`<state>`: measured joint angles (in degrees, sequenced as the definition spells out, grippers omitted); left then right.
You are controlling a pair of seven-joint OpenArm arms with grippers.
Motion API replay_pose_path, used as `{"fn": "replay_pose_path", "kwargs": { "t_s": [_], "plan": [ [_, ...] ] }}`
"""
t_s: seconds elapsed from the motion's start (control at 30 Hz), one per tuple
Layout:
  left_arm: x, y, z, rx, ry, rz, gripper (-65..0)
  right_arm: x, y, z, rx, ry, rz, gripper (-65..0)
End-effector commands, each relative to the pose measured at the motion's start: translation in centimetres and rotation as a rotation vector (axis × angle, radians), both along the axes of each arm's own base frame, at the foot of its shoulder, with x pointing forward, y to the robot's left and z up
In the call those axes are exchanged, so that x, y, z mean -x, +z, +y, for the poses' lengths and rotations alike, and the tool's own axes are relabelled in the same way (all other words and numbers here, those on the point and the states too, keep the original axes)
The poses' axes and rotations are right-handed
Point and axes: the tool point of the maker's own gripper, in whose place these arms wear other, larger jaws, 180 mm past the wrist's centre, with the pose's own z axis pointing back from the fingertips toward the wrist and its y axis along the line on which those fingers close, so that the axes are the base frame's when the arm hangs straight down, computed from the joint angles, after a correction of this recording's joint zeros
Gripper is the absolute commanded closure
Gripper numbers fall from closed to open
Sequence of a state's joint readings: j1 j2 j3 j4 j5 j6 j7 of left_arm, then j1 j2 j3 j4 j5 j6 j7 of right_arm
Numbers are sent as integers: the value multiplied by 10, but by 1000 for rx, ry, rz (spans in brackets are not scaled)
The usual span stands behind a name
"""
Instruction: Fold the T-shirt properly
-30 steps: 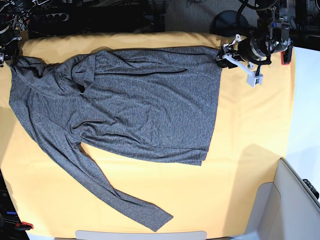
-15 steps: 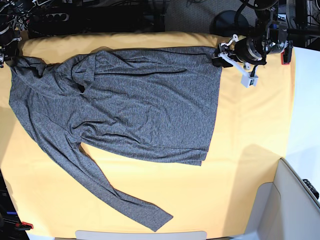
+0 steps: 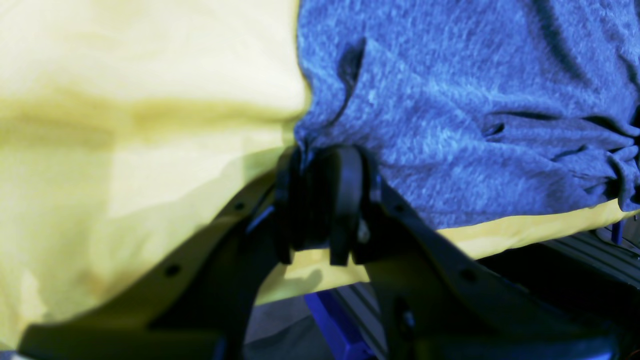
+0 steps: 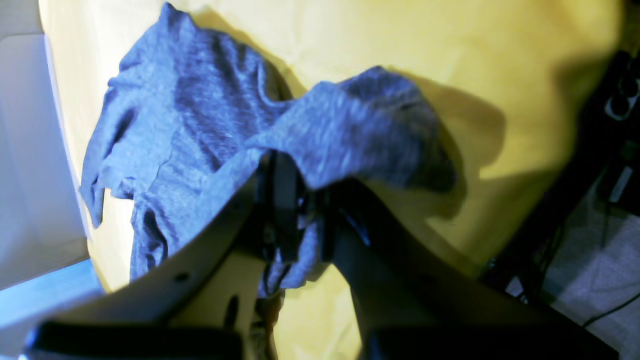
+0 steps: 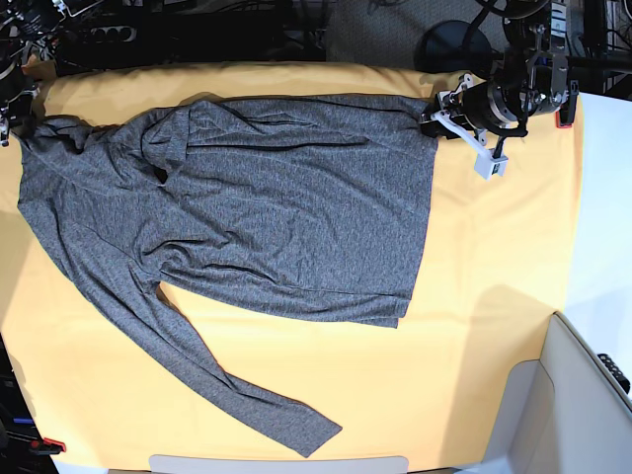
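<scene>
The charcoal-grey T-shirt (image 5: 286, 207) lies spread on the yellow cloth (image 5: 494, 296), hem to the right, one long sleeve (image 5: 227, 385) trailing toward the front edge. My left gripper (image 5: 433, 117) is at the hem's far right corner. In the left wrist view the left gripper (image 3: 320, 160) is shut, with the T-shirt (image 3: 475, 125) edge pinched at its tips. My right gripper (image 5: 20, 120) is at the far left shoulder end. The right wrist view shows the right gripper (image 4: 297, 210) shut on a bunch of the T-shirt (image 4: 200, 115), with cloth draped over its fingers.
A white bin wall (image 5: 583, 405) stands at the front right corner. A red clamp (image 5: 49, 446) holds the cloth at the front left. Dark equipment and cables (image 5: 197, 35) run behind the table's far edge.
The left gripper has slid a little left onto the hem corner and closed on it. The right gripper has closed on the shoulder cloth. The shirt's spread is almost unchanged.
</scene>
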<state>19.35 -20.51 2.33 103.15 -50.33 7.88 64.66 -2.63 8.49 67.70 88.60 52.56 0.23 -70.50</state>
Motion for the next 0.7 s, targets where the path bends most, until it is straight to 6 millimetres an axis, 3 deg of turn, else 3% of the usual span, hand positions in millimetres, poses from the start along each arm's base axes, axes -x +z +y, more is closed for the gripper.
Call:
{"fn": "replay_pose_path", "kwargs": {
  "t_s": [0.0, 0.2, 0.57, 0.67],
  "plan": [
    [17, -10, 0, -16, -17, 73, -91, -6, 13, -9, 43, 5, -22, -43],
    [17, -10, 1, -19, -18, 73, -91, -4, 17, -25, 110, -4, 44, -43],
    [15, -8, 24, -64, 1, 70, -76, -6, 43, -52, 195, -4, 47, -44],
    [23, -10, 34, -91, -10, 88, -76, -6, 48, -57, 211, -5, 51, -44]
  ]
}}
